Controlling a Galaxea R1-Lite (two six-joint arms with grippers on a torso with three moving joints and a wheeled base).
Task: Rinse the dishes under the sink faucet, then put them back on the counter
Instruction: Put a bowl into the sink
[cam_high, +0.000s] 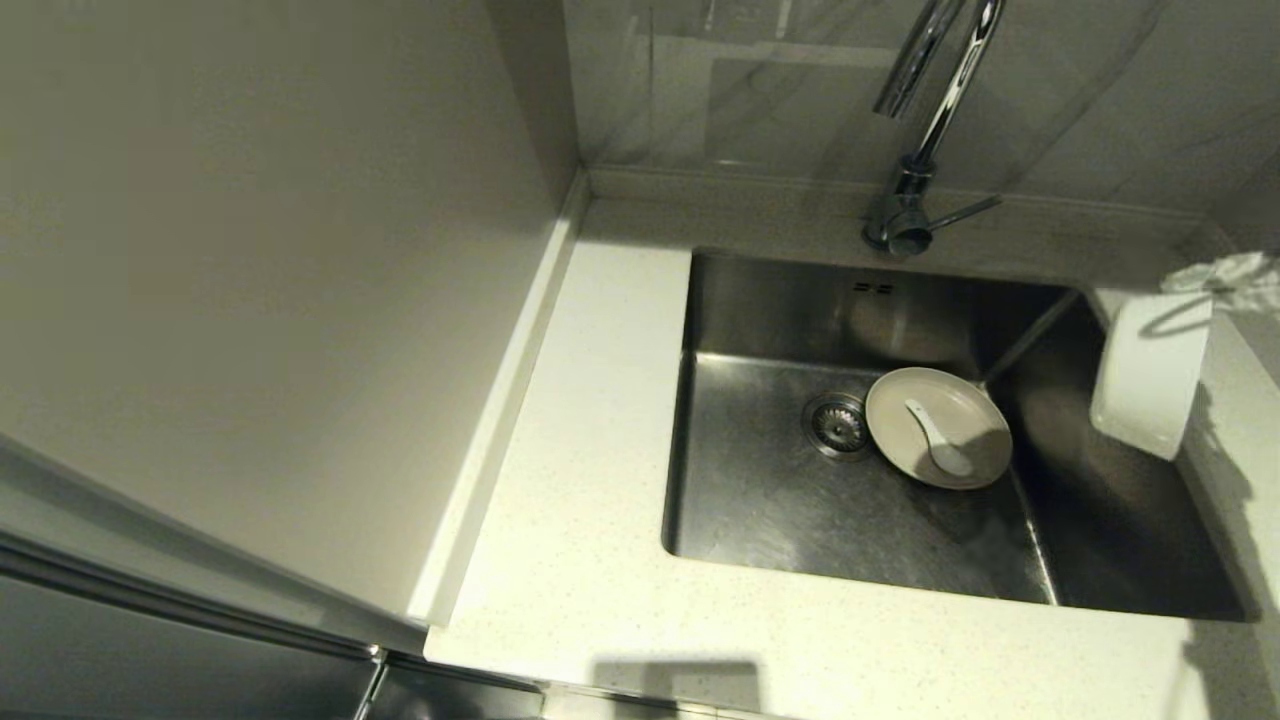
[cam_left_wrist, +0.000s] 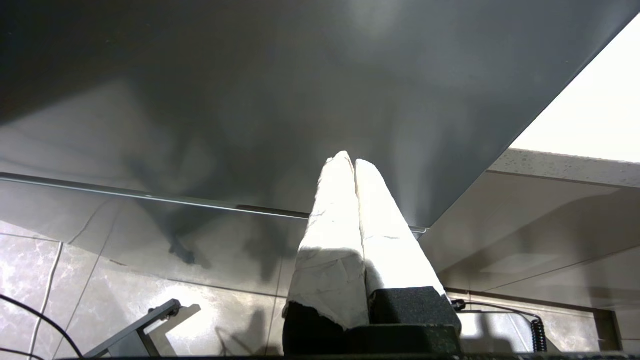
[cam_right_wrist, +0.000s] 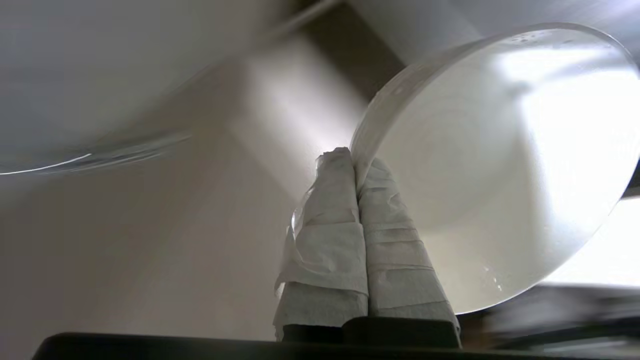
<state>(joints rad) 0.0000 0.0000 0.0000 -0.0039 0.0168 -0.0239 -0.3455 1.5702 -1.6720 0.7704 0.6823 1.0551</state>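
Note:
A cream-white plate (cam_high: 940, 428) lies in the steel sink (cam_high: 780, 500) beside the drain strainer (cam_high: 836, 424), with the white spoon (cam_high: 938, 440) on it. The white bowl (cam_high: 1150, 372) (cam_right_wrist: 500, 170) hangs tilted on its side over the sink's right edge. My right gripper (cam_high: 1225, 272) (cam_right_wrist: 356, 159), fingers wrapped in white paper, is shut on the bowl's rim. The chrome faucet (cam_high: 925, 130) rises behind the sink; no water shows. My left gripper (cam_left_wrist: 348, 161) is shut on nothing, parked low beside a dark cabinet front, outside the head view.
Speckled off-white counter (cam_high: 590, 480) runs left of and in front of the sink, with a raised back edge. A tall pale panel (cam_high: 260, 280) walls off the left. The faucet's thin lever (cam_high: 965, 212) sticks out to the right.

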